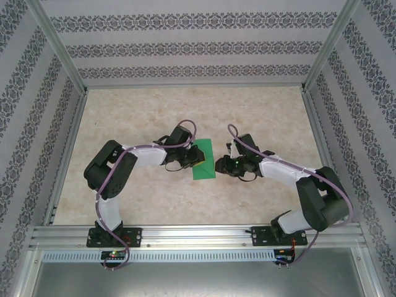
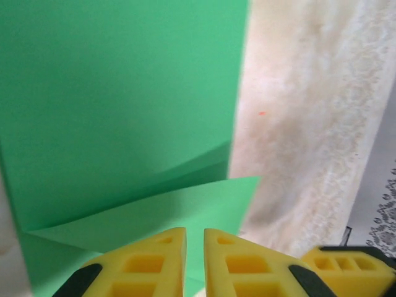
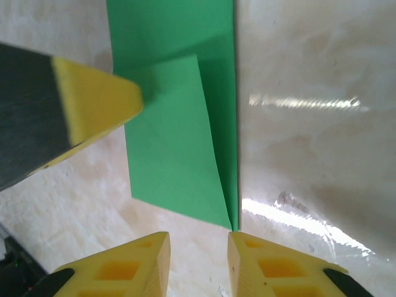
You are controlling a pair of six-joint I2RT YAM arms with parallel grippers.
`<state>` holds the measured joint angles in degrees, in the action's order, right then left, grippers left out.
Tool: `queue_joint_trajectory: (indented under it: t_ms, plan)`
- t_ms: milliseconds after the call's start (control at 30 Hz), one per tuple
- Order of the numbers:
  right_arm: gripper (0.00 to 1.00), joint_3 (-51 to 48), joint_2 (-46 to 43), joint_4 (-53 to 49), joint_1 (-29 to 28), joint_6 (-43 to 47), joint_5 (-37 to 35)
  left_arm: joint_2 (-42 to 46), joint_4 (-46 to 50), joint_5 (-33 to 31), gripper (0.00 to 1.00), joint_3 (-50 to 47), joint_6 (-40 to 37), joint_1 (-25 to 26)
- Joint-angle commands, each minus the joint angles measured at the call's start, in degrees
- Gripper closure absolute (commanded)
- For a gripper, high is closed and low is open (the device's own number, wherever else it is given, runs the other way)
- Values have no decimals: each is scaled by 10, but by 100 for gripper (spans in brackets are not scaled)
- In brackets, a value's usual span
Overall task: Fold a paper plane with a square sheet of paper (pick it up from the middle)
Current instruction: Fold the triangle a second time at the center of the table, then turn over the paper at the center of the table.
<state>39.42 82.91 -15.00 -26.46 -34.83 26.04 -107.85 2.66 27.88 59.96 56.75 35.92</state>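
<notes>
Overhead, the green sheet of paper (image 1: 203, 162) lies flat near the middle of the pale table (image 1: 154, 111), folded to a narrow oblong and slightly askew. The left gripper (image 1: 192, 162) is at its left edge and the right gripper (image 1: 220, 166) just off its right edge, both arms bent inward toward it. Left wrist view: the left gripper (image 2: 195, 263) shows two yellow fingertips with only a slit between them and nothing in it. The sheet (image 2: 124, 93) is spread beyond them, a lighter folded flap (image 2: 161, 210) crossing just ahead of the tips. Whether the tips press on the paper cannot be told. A fingertip (image 2: 346, 275) of the right gripper shows at the lower right corner. Right wrist view: the right gripper (image 3: 198, 257) has its jaws clearly apart, gripping nothing, bare table between them. The sheet's near corner (image 3: 231, 224) points at the gap. A fingertip (image 3: 93, 111) of the left gripper overlaps the flap's left edge.
</notes>
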Motion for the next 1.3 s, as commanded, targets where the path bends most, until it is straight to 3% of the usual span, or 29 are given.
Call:
queue_joint_trajectory:
  t_ms: [0,167,700,1267]
  plan:
    - [65,18,7,2,1,-4,-30,38,36,-7,82,26,-31,-1]
    - [60,34,34,12,-8,-2,-28,53,76,-39,82,19,-47,-2]
    - [60,86,121,20,-16,4,-21,10,86,-43,86,23,-59,-4]
    - [61,91,158,39,-17,2,-2,-38,101,-43,87,33,-73,-15]
